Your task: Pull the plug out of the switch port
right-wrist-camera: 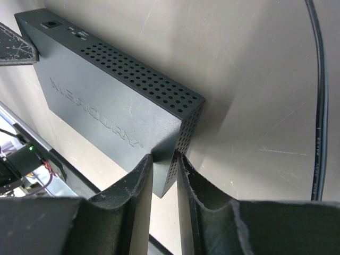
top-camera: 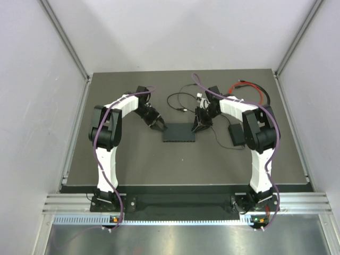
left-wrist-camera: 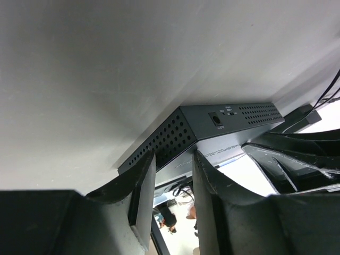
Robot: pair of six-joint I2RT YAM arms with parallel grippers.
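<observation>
The switch [top-camera: 179, 133] is a flat dark grey box in the middle of the mat. My left gripper [top-camera: 158, 126] is at its far left corner. In the left wrist view the fingers [left-wrist-camera: 143, 178] stand apart, straddling the perforated corner of the switch [left-wrist-camera: 175, 130]. My right gripper [top-camera: 197, 126] is at its far right corner. In the right wrist view the narrow jaws pinch that corner of the switch [right-wrist-camera: 117, 101]. The small socket [left-wrist-camera: 216, 119] on the back edge is empty. No plug shows in the switch, and its row of ports shows along the near edge.
A thin black cable [top-camera: 178, 101] lies loose behind the switch. A black power-adapter brick [top-camera: 236, 134] sits to the right, with its lead [right-wrist-camera: 317, 106] running past the right gripper. A red cable [top-camera: 249, 87] lies at the far right.
</observation>
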